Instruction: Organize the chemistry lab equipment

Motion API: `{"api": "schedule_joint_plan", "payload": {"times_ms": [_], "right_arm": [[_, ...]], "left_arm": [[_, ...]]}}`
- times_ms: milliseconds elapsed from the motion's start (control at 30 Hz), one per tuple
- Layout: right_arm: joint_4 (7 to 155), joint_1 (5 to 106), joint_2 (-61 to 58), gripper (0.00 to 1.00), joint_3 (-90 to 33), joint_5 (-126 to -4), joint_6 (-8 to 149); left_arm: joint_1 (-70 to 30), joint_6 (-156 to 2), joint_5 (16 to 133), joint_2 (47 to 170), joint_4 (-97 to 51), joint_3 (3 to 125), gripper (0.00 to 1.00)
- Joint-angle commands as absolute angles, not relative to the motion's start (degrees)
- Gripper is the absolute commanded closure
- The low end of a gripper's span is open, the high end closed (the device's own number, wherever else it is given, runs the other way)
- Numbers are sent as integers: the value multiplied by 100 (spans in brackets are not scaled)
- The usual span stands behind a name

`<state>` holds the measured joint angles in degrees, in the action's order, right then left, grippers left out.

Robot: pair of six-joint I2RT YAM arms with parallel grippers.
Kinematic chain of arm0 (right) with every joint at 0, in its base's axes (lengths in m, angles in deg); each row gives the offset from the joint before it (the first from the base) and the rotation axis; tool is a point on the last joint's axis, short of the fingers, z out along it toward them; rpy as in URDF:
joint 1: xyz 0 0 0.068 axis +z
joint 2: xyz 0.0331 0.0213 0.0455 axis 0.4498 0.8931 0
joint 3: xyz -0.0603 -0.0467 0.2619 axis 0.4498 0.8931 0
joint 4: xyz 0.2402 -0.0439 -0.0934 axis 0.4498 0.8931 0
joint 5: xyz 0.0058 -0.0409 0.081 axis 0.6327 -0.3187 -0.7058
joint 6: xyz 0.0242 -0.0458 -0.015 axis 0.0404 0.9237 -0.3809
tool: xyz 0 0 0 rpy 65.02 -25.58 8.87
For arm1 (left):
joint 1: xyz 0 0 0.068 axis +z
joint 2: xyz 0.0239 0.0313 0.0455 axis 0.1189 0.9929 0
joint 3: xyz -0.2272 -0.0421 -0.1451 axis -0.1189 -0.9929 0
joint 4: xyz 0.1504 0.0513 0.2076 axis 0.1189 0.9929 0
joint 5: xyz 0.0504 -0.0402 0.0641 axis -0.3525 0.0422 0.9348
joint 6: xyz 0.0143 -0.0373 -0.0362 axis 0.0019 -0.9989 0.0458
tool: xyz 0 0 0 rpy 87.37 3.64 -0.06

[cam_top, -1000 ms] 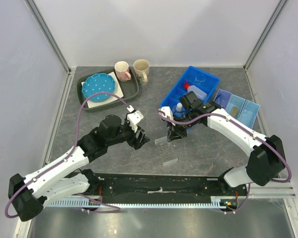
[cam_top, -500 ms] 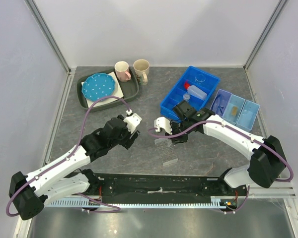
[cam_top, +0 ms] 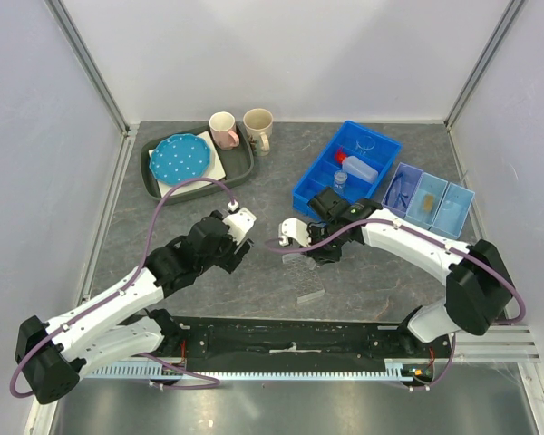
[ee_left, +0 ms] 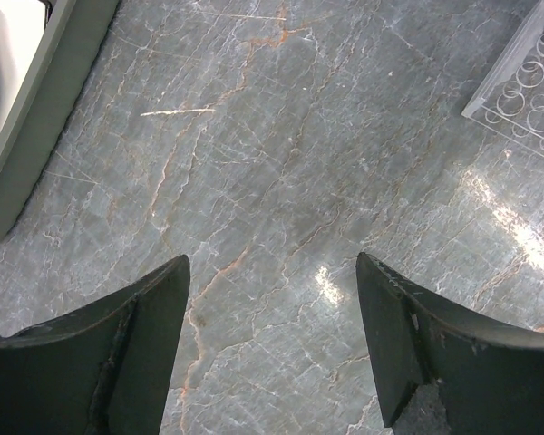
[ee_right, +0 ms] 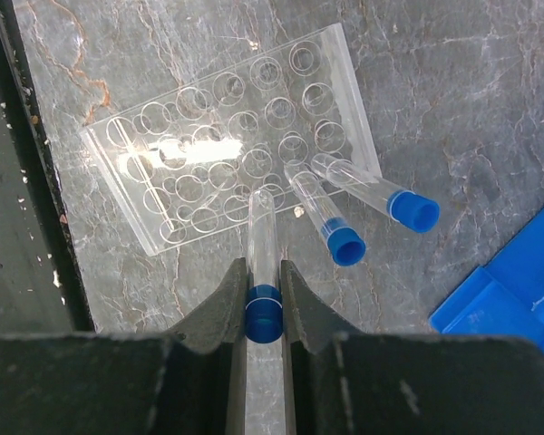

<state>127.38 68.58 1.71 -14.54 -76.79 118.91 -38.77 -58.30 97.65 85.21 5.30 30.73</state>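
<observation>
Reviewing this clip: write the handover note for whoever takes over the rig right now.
Left end effector: open, empty, over bare table near the tube rack.
Right end effector: shut on a blue-capped tube, its tip over the rack.
Two more capped tubes lean at the rack's edge; I cannot tell whether they are seated.
Done: squeeze bottle and beaker sit in the blue bin; safety glasses and brush sit in the light-blue tray.
Left: seat the held tube, probably straighten the other two.
</observation>
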Motion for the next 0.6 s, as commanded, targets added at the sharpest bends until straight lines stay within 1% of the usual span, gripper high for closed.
{"api": "schedule_joint_plan", "payload": {"times_ms": [0, 300, 567], "right_arm": [[12735, 6971, 302, 92, -1549, -7550, 11846], [12744, 7076, 549, 90, -1672, -7278, 11837], [12885, 7103, 470, 90, -1769, -7084, 11890]], "left_arm": [[-3870, -5623, 9928, 8440, 464, 3071, 19], [-3870, -5632, 9937, 8431, 455, 3071, 19], [-3870, -5632, 9937, 8422, 446, 3071, 19]]}}
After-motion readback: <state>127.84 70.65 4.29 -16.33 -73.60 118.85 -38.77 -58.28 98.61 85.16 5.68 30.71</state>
